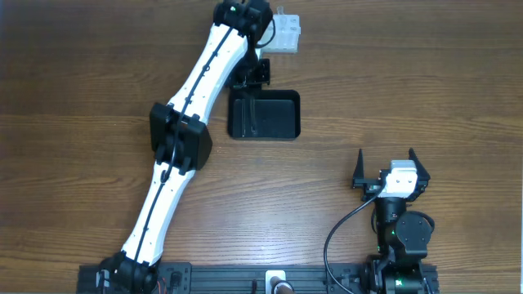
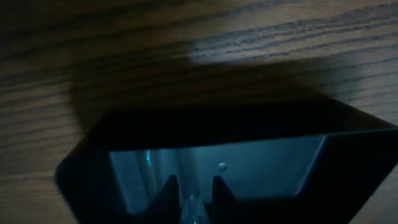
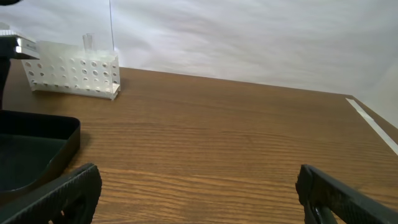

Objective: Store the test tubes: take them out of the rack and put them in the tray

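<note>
Wood-grain table [image 1: 425, 73] carries the clear rack [image 1: 286, 33] at upper centre, the black tray [image 1: 282, 121] just below. Left wrist view reveals the left gripper [image 2: 193, 196] inside the tray, clenched on a test tube [image 2: 191, 205]. Right wrist view shows a lone tube [image 3: 88, 41] upright in the rack and the right gripper [image 3: 199, 193] spread wide.

Clear rack [image 3: 73, 76] with one upright tube [image 3: 88, 41], beyond the black tray [image 3: 32, 148].
</note>
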